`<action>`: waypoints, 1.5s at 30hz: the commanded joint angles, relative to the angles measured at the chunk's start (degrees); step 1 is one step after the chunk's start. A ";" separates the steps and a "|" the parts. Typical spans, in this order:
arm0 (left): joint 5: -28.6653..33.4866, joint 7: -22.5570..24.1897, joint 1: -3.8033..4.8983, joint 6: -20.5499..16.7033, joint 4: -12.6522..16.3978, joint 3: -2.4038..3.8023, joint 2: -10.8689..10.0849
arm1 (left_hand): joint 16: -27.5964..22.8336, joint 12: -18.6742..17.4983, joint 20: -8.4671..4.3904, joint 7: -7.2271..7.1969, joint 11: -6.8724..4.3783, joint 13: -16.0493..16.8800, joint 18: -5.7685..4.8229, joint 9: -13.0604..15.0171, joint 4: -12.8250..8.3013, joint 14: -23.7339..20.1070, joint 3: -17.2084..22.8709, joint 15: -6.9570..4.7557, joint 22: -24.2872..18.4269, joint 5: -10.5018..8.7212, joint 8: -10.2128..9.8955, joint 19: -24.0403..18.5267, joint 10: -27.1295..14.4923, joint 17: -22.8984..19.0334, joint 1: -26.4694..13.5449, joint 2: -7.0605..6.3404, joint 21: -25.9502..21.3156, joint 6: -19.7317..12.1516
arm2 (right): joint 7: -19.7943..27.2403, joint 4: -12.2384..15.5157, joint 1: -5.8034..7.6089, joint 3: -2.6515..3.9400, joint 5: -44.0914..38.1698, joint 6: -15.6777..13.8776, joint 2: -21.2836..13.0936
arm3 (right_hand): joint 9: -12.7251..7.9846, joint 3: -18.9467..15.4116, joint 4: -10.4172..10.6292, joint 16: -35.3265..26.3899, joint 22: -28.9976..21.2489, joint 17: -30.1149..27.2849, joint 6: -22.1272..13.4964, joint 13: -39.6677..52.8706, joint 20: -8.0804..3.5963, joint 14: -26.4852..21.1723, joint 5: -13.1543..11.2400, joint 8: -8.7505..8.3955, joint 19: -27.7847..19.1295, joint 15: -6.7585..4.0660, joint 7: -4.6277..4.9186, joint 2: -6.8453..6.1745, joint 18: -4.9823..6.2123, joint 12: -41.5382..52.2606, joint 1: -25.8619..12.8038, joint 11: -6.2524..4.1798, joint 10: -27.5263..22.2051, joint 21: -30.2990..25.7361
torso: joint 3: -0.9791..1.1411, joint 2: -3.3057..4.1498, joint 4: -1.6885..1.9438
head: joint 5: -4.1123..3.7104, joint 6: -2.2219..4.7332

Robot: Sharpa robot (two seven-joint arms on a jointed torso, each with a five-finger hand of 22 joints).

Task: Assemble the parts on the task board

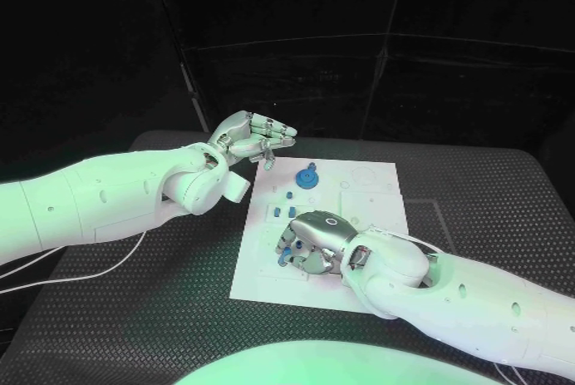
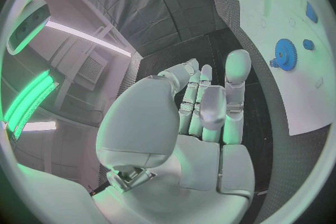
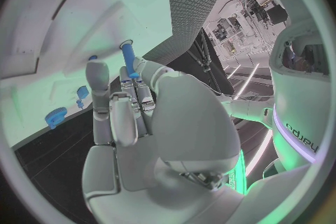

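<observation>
The task board [image 1: 360, 204] is laid on the black table [image 1: 503, 202], near its middle, with one short edge toward the far edge of the table and the other toward the near edge.

The right hand [image 1: 314, 242] is held low over the near half of the board, palm down. In the right wrist view a blue peg [image 3: 129, 57] is seen standing up between the fingers [image 3: 100, 85], pinched by them just above the white surface; whether the peg's lower end touches the board cannot be told.

The left hand [image 1: 249, 137] is raised off the table beside the board's far left corner. Its fingers [image 2: 236, 75] are curled in loosely, close together, and nothing is seen held in them in the left wrist view.

A blue gear [image 1: 308, 178] is seated on the board's far half, toward the left edge. Several small blue parts [image 1: 282, 210] are set between the gear and the right hand, near the board's middle. Shallow pale recesses [image 1: 369, 177] are marked along the far right part of the board.
</observation>
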 commanded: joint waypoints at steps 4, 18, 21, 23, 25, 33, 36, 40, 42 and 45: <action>0.21 0.48 0.09 0.60 -0.01 0.05 0.13 | -0.17 0.34 0.07 0.10 -0.02 -0.09 0.85 -0.08 -0.24 -0.30 0.16 -0.04 -0.05 -0.17 -0.07 -0.39 -0.57 0.02 -0.38 0.00 -0.32 -0.35 | 0.36 -0.44 -0.04 -0.06 -0.78 1.61 0.31 | -0.05 0.39 -0.01 0.36 -0.05 0.07 0.03 0.08 -0.15 2.59 0.35 -0.18 -0.42 -0.26 0.16 0.51 -0.28 -0.25 -0.18 -2.51 2.88 0.13 | -0.01 -0.01 -0.03 | 0.00 -0.10; 0.21 0.37 0.08 0.76 -0.11 0.05 0.25 | -0.17 0.34 0.07 0.10 -0.02 -0.09 0.85 -0.08 -0.24 -0.30 0.16 -0.04 -0.05 -0.17 -0.07 -0.39 -0.57 0.02 -0.38 0.00 -0.32 -0.35 | -1.11 -1.51 -0.12 -1.14 -4.28 2.62 1.28 | -0.06 0.40 -0.08 0.40 -0.05 0.13 -0.04 0.07 -0.10 2.59 0.12 -0.24 -0.52 -0.22 0.20 0.53 -0.28 -0.45 -0.53 -2.46 2.83 0.16 | 0.01 -0.02 -0.03 | -0.04 -0.16; 0.21 0.36 0.08 0.80 -0.16 0.05 0.31 | -0.17 0.34 0.07 0.10 -0.02 -0.09 0.85 -0.08 -0.24 -0.30 0.16 -0.04 -0.05 -0.17 -0.07 -0.39 -0.57 0.02 -0.38 0.00 -0.32 -0.35 | -1.31 -1.68 -0.19 -1.29 -4.82 2.69 1.58 | -0.06 0.38 -0.14 0.39 -0.06 0.11 -0.09 0.08 -0.06 2.58 -0.22 -0.26 -0.58 -0.19 0.21 0.55 -0.27 -0.57 -0.75 -2.45 2.81 0.17 | 0.02 -0.02 -0.02 | -0.06 -0.16; 0.22 0.35 0.08 0.83 -0.20 0.05 0.36 | -0.17 0.34 0.07 0.10 -0.02 -0.09 0.85 -0.08 -0.24 -0.30 0.16 -0.04 -0.05 -0.17 -0.07 -0.39 -0.57 0.02 -0.38 0.00 -0.32 -0.35 | -1.26 -1.82 -0.24 -1.36 -4.66 2.77 1.79 | -0.08 0.23 -0.15 0.41 0.02 0.12 -0.23 0.08 -0.01 2.58 -0.35 -0.33 -0.60 -0.15 0.26 0.45 -0.28 -0.71 -1.12 -2.43 2.75 0.22 | -0.01 -0.03 0.01 | -0.16 -0.08; 0.22 0.34 0.08 0.85 -0.23 0.05 0.39 | -0.17 0.38 0.08 0.12 0.00 -0.08 0.86 -0.08 -0.24 -0.31 0.15 -0.02 -0.09 -0.18 -0.07 -0.40 -0.63 -0.01 -0.42 0.01 -0.37 -0.38 | -1.10 -1.92 -0.26 -1.40 -4.39 2.83 1.93 | -0.14 -0.02 -0.13 0.43 -0.04 0.13 -0.56 0.04 0.06 2.58 -0.18 -0.46 -0.68 -0.07 0.34 0.28 -0.28 -0.97 -1.60 -2.34 2.51 0.20 | -0.02 -0.04 0.00 | -0.19 -0.04; 0.22 0.14 0.07 1.08 -0.33 0.05 0.44 | -0.17 0.40 0.08 0.12 0.00 -0.08 0.86 -0.08 -0.24 -0.32 0.15 -0.02 -0.10 -0.18 -0.07 -0.41 -0.65 -0.02 -0.43 0.01 -0.38 -0.38 | -0.18 -2.06 -0.30 -1.49 -3.51 2.26 2.08 | -0.20 -1.57 0.80 -0.34 -2.01 -1.25 -2.66 -0.48 0.94 2.18 2.12 -0.58 -1.84 0.96 0.84 -1.12 -0.02 -4.35 -4.81 -1.09 -2.78 -1.00 | -0.02 -0.05 -0.04 | -0.27 0.02; 0.22 0.09 0.07 1.14 -0.35 0.05 0.46 | -0.17 0.40 0.08 0.12 0.00 -0.08 0.86 -0.08 -0.24 -0.32 0.15 -0.02 -0.10 -0.18 -0.07 -0.41 -0.65 -0.02 -0.43 0.01 -0.38 -0.38 | 0.05 -2.08 -0.30 -1.50 -3.41 1.66 2.06 | -0.19 -2.03 0.97 -0.75 -3.26 -1.93 -3.05 -0.50 1.22 1.98 2.21 -0.57 -2.47 1.24 0.96 -1.45 0.18 -5.15 -5.41 -0.74 -4.48 -1.76 | -0.02 -0.05 -0.04 | -0.27 0.02; 0.23 0.02 0.07 1.20 -0.37 0.04 0.46 | -0.17 0.40 0.08 0.12 0.00 -0.08 0.86 -0.08 -0.24 -0.32 0.15 -0.02 -0.10 -0.18 -0.07 -0.41 -0.65 -0.02 -0.43 0.01 -0.38 -0.38 | 0.68 -2.14 -0.30 -1.51 -3.19 -0.32 2.01 | -0.28 -3.67 0.67 -3.16 -9.98 -5.68 -4.94 -0.43 1.94 0.61 1.97 -0.65 -6.35 2.02 1.41 -1.92 1.26 -5.58 -5.73 0.09 -10.25 -6.13 | -0.02 -0.03 -0.01 | -0.40 0.11; 0.23 -0.03 0.07 1.20 -0.38 0.04 0.46 | -0.17 0.40 0.09 0.13 0.01 -0.08 0.86 -0.08 -0.24 -0.32 0.15 -0.02 -0.10 -0.18 -0.07 -0.41 -0.66 -0.02 -0.45 0.02 -0.38 -0.39 | 0.98 -2.13 -0.31 -1.51 -3.07 -1.58 1.98 | -0.30 -5.07 0.55 -4.60 -10.49 -7.82 -6.84 -0.33 2.20 -0.40 2.01 -0.63 -6.99 2.17 1.29 -2.05 1.30 -5.34 -5.87 0.24 -12.51 -7.02 | -0.02 -0.03 0.00 | -0.45 0.12; 0.23 -0.09 0.07 1.21 -0.38 0.04 0.42 | -0.16 0.43 0.10 0.14 0.03 -0.09 0.86 -0.08 -0.22 -0.32 0.13 0.00 -0.10 -0.19 -0.06 -0.41 -0.72 -0.02 -0.50 0.03 -0.39 -0.41 | 1.31 -2.01 -0.35 -1.51 -2.84 -3.60 1.85 | -0.30 -6.76 0.57 -5.30 -10.98 -8.89 -8.75 -0.22 2.34 -0.94 2.12 -0.65 -7.18 2.25 1.01 -2.01 1.30 -4.68 -5.96 0.31 -13.83 -7.74 | -0.01 -0.02 0.00 | -0.50 0.14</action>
